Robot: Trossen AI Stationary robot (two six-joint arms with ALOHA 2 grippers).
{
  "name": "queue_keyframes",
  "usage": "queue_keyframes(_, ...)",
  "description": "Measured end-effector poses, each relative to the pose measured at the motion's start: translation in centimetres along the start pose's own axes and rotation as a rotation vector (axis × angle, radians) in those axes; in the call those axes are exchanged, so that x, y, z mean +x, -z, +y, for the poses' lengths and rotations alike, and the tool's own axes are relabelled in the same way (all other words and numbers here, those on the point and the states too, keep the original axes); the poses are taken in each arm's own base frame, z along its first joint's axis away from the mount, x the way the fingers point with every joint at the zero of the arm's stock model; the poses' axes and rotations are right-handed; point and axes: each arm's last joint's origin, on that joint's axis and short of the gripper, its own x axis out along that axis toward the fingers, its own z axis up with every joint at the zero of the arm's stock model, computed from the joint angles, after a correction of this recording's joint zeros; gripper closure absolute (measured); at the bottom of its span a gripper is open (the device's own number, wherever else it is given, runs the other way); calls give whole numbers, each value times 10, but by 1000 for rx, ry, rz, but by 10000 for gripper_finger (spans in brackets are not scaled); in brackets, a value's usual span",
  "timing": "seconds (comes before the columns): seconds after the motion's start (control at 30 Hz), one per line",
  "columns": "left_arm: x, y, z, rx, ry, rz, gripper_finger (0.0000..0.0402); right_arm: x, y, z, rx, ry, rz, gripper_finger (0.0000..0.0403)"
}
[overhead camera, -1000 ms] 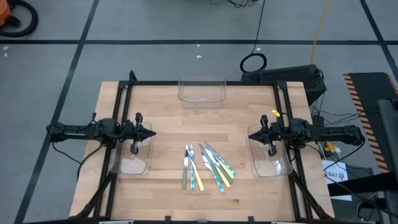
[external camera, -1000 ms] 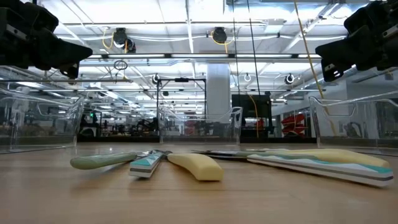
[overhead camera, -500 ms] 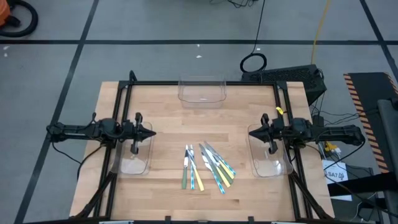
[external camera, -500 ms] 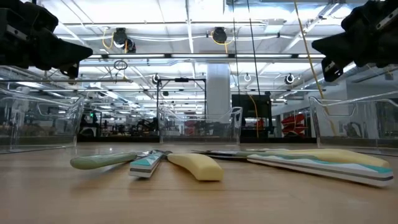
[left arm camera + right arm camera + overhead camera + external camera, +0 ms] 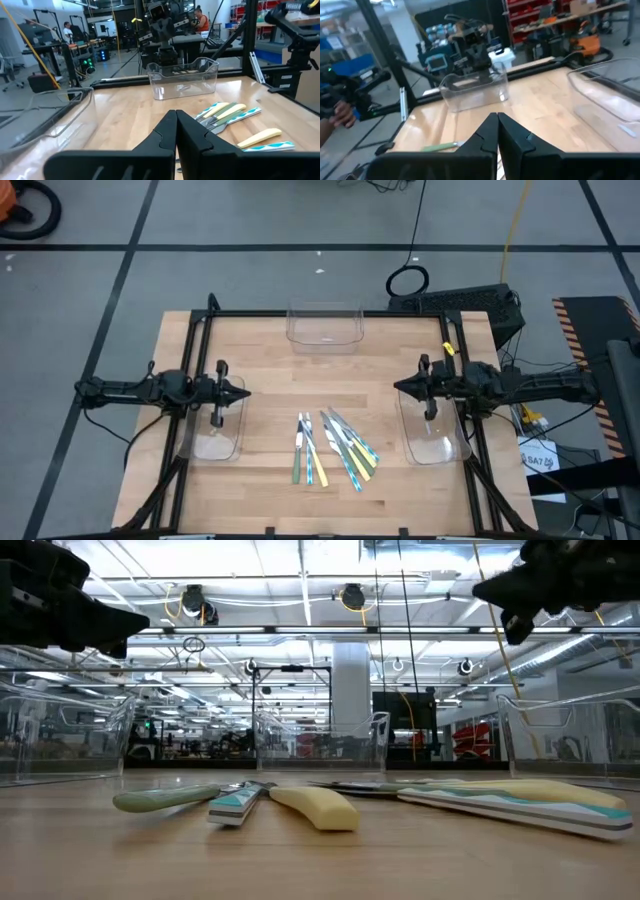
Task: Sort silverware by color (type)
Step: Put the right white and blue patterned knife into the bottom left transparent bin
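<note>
- silverware (image 5: 334,447) lies piled mid-bench (image 5: 270,370).
- left claw (image 5: 240,393) closed, empty, above the left bin (image 5: 214,442).
- right claw (image 5: 399,387) closed, empty, beside the right bin (image 5: 433,442).

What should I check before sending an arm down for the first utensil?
1. Silverware loose in one pile at the table's middle: ok.
2. Three clear bins look empty: ok.
3. Left end effector shut, carrying nothing, above the left bin: ok for travel, must open before a grasp.
4. Right end effector shut, carrying nothing, above the right bin: same.
5. Utensils overlap, so picking a single one cleanly: cannot tell.
6. Path from either arm to the pile free of obstacles: ok.
</note>
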Motion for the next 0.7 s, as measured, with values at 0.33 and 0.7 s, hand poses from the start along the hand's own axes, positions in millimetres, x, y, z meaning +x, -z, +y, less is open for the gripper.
queue_keyframes(0.33,0,0,0,11,1,-2,396,47,-28,34,-84,-86,149,402)
queue_keyframes(0.7,0,-1,0,8,1,-11,396,77,-28,45,-124,-60,335,403)
